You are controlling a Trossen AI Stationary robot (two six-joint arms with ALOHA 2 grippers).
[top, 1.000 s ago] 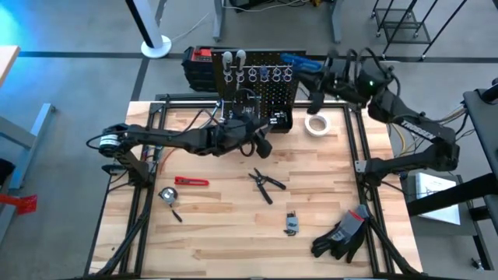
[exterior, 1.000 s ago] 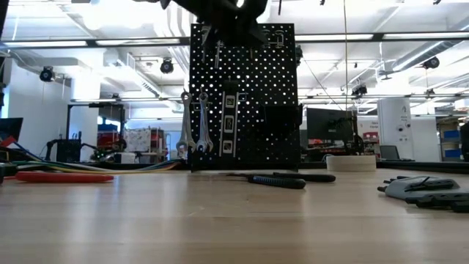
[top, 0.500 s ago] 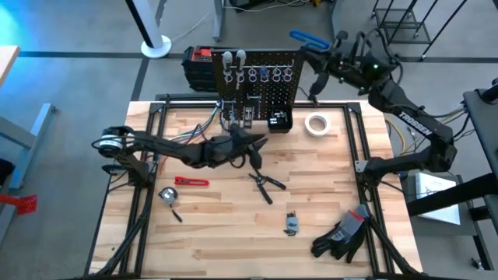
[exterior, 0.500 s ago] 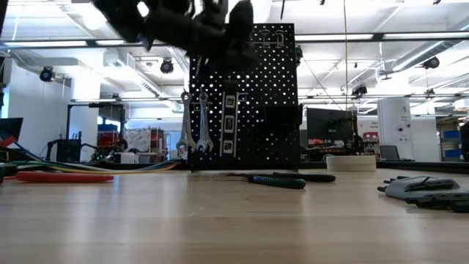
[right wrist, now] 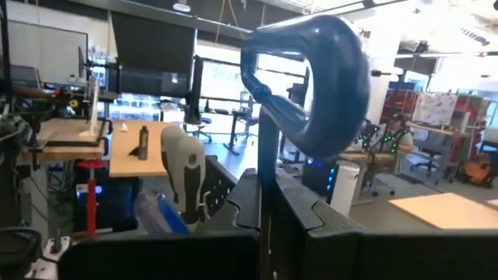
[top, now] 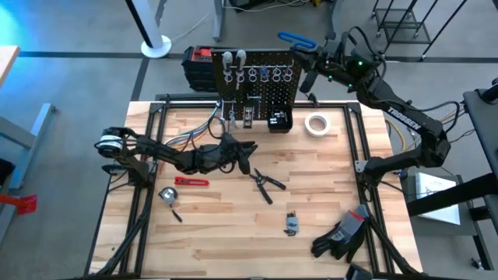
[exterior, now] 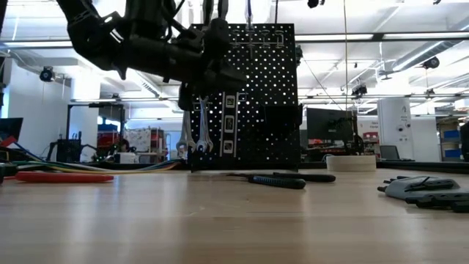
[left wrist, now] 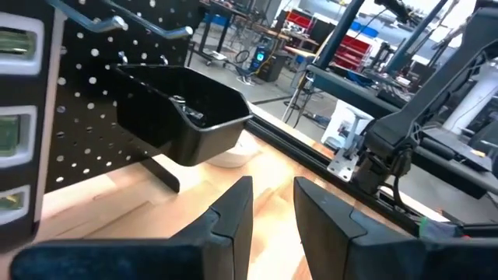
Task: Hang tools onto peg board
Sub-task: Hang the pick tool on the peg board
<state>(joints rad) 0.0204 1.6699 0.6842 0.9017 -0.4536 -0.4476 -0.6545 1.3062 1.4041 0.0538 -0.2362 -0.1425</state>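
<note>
Blue-handled tool (top: 296, 38) was clamped in the right gripper (top: 313, 53), its fingers shut on it, raised beyond the far right corner of the peg board (top: 257, 78). The looped blue grip (right wrist: 311, 78) projected past the fingers. The peg board stood upright at the table's (top: 233, 225) far edge, black and perforated, with silver wrenches (exterior: 193, 125) hanging on it. The left gripper (top: 243, 158) hovered just in front of the board, fingers (left wrist: 233, 214) narrowly parted, holding nothing.
</note>
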